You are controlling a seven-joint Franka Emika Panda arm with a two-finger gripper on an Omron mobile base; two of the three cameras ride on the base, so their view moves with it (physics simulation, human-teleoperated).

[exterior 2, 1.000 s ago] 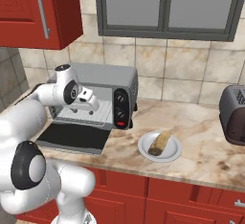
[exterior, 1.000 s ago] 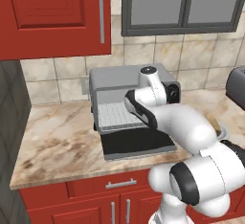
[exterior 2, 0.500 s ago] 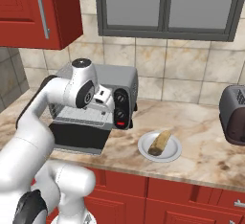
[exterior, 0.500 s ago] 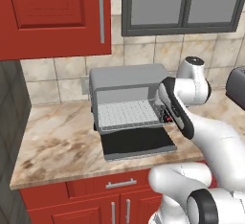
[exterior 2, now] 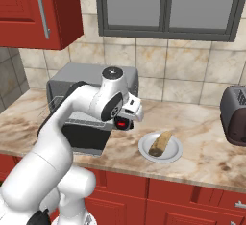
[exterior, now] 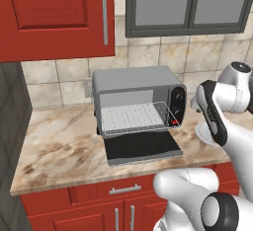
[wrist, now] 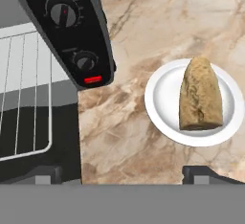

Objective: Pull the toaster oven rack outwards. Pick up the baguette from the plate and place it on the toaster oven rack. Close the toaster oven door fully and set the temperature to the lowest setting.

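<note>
Silver-grey wire mesh toaster oven rack [wrist: 21, 98] at hand view's left edge, pulled out over lowered black glass door [exterior: 142, 147]. Black control strip [wrist: 72, 31] upper left of centre. Short golden-brown baguette [wrist: 200, 95] right of centre, lying on round pale plate [wrist: 160, 101]; probably light, crusty, crushable, so take across middle. Marble worktop [wrist: 119, 132] bare around plate. Pincer [wrist: 122, 174] open wide, empty, above worktop between oven and plate.
</note>
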